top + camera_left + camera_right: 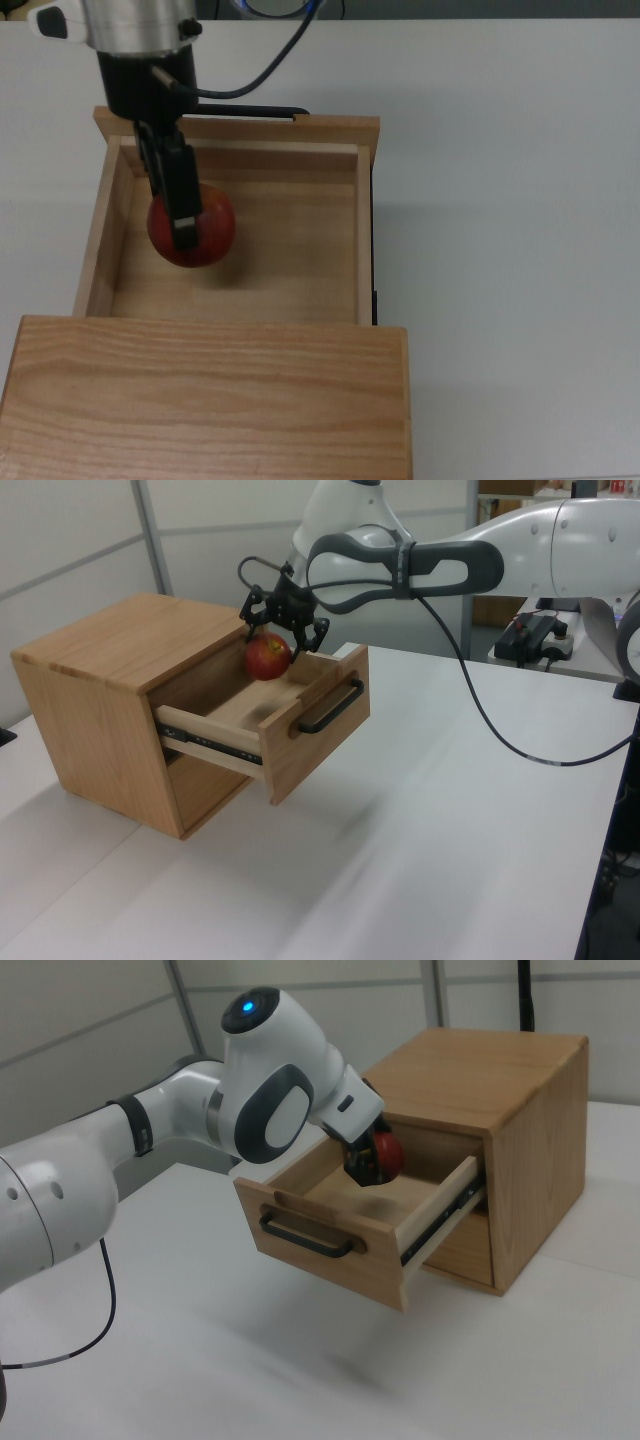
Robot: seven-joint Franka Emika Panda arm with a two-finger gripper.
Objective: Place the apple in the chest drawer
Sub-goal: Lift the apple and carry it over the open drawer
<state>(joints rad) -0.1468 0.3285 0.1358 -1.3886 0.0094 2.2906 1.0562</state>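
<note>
Chest (pixel 200 400): light wood, visible grain, matt. Drawer (pixel 240 270): same wood, smooth inside; handle (pixel 305 1238) black, thin, looks like metal. Apple (pixel 192 228): red skin, slight gloss. Arm (pixel 270 1090): glossy white plastic shell, grey joints. Table (pixel 500 200): white, smooth, matt.
</note>
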